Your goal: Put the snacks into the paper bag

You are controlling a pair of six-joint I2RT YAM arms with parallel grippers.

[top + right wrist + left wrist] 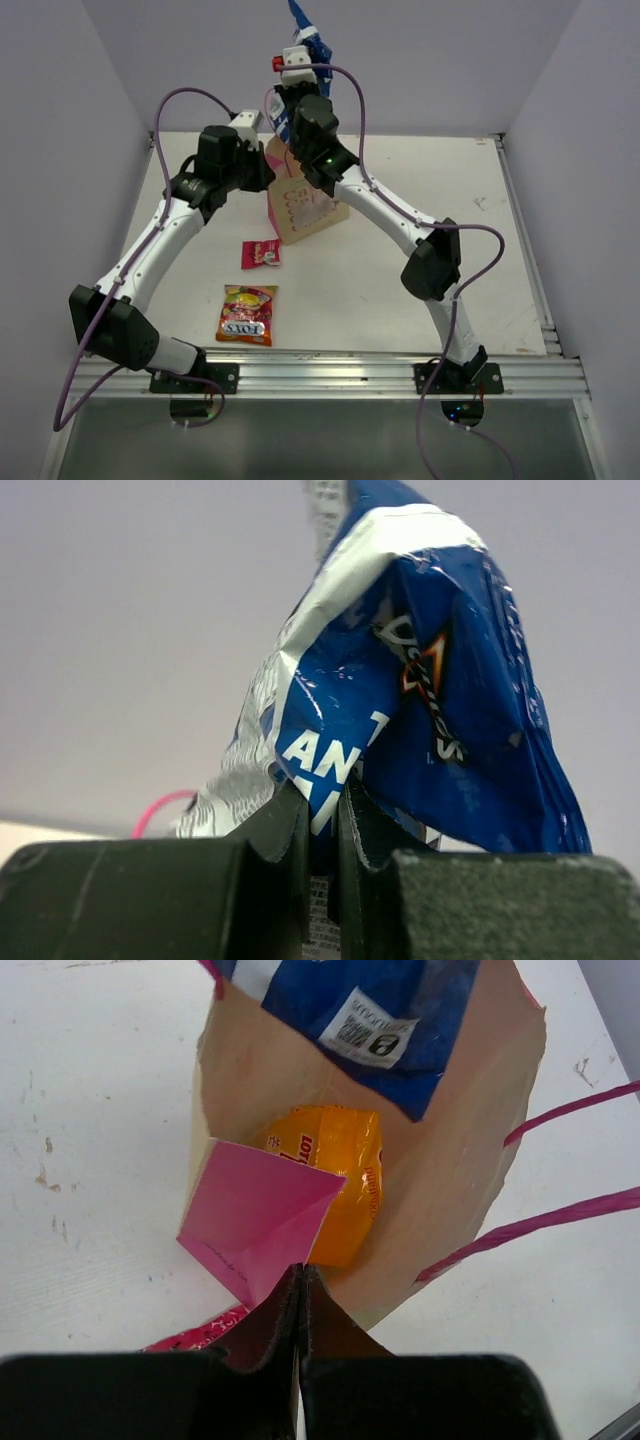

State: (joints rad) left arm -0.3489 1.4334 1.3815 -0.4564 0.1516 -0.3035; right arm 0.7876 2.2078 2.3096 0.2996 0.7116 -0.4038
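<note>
The right gripper (322, 805) is clamped on the blue-white Doritos bag (440, 710). Most of the packet rises beyond the fingers, while its barcode end hangs just over the open mouth of the paper bag (460, 1160), so the long axis points roughly down into the opening. The left gripper (300, 1275) is closed on the pink side fold (255, 1215) of the paper bag, pinching it to steady the mouth. That fold juts inward and probably narrows the way down. The orange-yellow packet (335, 1180) already lies at the bottom. The pink cord handles (570, 1110) trail outward, clear of the opening. On the table (520, 260), nearer the left arm, lie the pink-red sachet (261, 253) and the FOX'S packet (247, 314).
</note>
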